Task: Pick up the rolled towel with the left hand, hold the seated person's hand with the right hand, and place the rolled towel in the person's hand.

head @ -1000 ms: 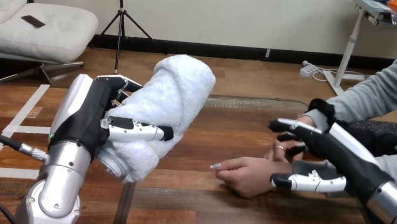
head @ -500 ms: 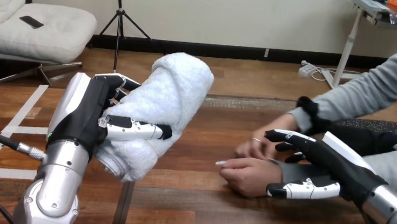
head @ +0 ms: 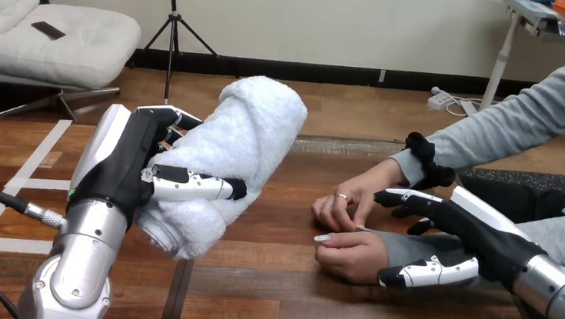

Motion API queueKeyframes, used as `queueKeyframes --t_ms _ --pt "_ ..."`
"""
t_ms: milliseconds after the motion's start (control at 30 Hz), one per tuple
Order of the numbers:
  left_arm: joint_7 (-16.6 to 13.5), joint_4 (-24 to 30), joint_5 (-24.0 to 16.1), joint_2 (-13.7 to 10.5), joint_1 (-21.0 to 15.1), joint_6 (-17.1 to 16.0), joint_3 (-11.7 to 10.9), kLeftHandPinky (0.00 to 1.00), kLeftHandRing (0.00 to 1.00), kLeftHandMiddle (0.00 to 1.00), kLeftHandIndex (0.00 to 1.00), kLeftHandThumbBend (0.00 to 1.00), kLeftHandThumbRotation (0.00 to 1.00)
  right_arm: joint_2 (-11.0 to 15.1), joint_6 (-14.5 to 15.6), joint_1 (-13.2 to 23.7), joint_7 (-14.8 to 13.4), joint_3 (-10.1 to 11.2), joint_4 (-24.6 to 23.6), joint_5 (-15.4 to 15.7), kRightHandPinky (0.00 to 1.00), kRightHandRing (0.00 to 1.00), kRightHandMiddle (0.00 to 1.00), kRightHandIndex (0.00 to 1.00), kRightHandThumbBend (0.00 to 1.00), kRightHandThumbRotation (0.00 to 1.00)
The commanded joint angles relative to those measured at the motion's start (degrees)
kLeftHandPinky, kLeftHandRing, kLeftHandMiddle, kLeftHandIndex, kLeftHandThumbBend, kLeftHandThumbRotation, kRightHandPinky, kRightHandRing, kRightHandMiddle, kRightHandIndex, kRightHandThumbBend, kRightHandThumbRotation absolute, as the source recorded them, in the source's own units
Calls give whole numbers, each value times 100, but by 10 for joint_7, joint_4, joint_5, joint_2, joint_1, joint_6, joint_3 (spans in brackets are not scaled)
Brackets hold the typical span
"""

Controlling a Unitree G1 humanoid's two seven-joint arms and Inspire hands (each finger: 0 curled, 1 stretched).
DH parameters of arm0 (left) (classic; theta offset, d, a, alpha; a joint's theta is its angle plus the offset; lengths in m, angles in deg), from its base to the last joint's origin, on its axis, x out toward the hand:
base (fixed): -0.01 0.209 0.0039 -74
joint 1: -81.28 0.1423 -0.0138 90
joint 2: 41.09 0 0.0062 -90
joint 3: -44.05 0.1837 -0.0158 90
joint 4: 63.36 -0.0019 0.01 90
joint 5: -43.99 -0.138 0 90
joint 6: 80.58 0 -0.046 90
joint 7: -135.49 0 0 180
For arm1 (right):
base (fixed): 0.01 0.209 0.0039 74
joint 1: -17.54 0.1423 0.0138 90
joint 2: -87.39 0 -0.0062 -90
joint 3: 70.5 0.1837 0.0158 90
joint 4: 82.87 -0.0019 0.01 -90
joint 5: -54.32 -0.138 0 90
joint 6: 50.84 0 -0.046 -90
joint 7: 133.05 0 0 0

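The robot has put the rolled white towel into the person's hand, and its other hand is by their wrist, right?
Not quite. The head view shows the rolled white towel gripped in the robot's left hand, well apart from the person's hands. Its right hand is indeed by their wrist.

The rolled towel (head: 247, 137) had its lower end in view below the left hand's thumb. That hand's fingers (head: 168, 112) lay mostly out of sight behind the roll. The right hand (head: 481, 231) covered the wrist of the person's nearer hand (head: 352, 250), and whether the two touched could not be told. The bottom edge cut off the left forearm, and the picture's lower right corner cut off the right forearm (head: 561, 296).
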Motion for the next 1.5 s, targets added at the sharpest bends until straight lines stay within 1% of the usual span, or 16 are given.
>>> queueKeyframes --t_ms 0,167,367,533,733,1033,1300,1467 --pt "-4 36 -1 -8 -22 -16 -12 31 38 42 44 63 0 27 -9 53 -13 -3 14 6 77 87 90 87 100 42" --pt "-5 34 -1 -9 -21 -20 -13 30 37 42 44 63 0 34 -14 65 -17 -12 28 16 77 87 89 87 100 41" --pt "-6 33 -4 -10 -20 -21 -13 29 36 41 44 63 0 38 -15 76 -21 -18 41 19 77 87 88 87 100 40" --pt "-5 33 -4 -11 -19 -21 -13 27 34 40 44 63 0 41 -14 83 -29 -23 48 28 75 86 87 86 100 41" --pt "-4 35 -3 -11 -18 -21 -13 26 34 40 44 63 0 42 -16 90 -36 -26 55 34 74 84 86 85 100 40" --pt "-3 36 0 -9 -18 -20 -15 26 34 40 44 63 0 44 -18 105 -38 -33 74 37 71 83 86 84 100 36" --pt "-5 31 5 -10 -15 -33 -18 25 32 39 44 62 0 46 -14 117 -44 -41 90 46 70 82 86 85 100 37" --pt "-3 31 5 -10 -14 -30 -20 25 33 40 44 62 0 47 -14 119 -46 -43 93 52 69 81 86 85 100 35"
